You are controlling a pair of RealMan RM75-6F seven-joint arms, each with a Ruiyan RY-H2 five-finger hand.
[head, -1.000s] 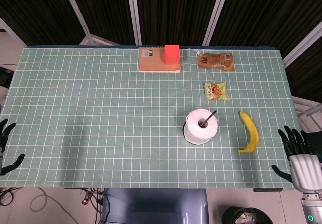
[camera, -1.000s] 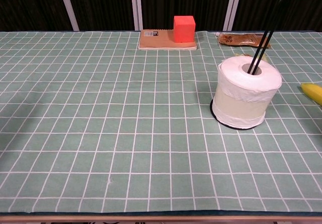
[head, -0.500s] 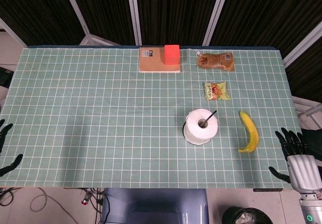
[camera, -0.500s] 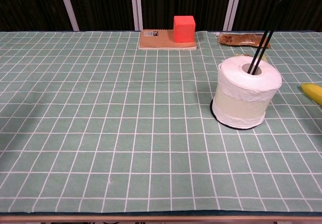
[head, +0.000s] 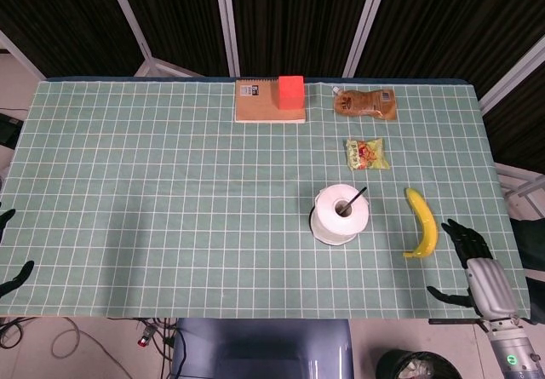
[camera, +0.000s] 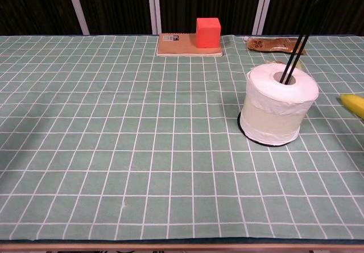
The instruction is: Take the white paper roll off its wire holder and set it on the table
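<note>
The white paper roll (head: 340, 215) (camera: 278, 107) stands upright on its black wire holder, whose rods (camera: 300, 38) rise through the core and whose base ring (camera: 248, 135) shows under the roll. My right hand (head: 473, 269) hovers over the table's near right corner, fingers spread, holding nothing, well right of the roll. Only the dark fingertips (head: 12, 278) of my left hand show at the left edge of the head view, spread apart and off the table. Neither hand appears in the chest view.
A banana (head: 421, 223) lies between the roll and my right hand. A snack packet (head: 366, 154), a brown pouch (head: 364, 104), and a notebook (head: 265, 105) with a red cube (head: 291, 92) sit farther back. The green checked cloth (head: 170, 192) covers the table.
My right hand has moved left and inward over the table corner, toward the banana. My left hand has slipped further out of the left edge. The roll has not moved.
</note>
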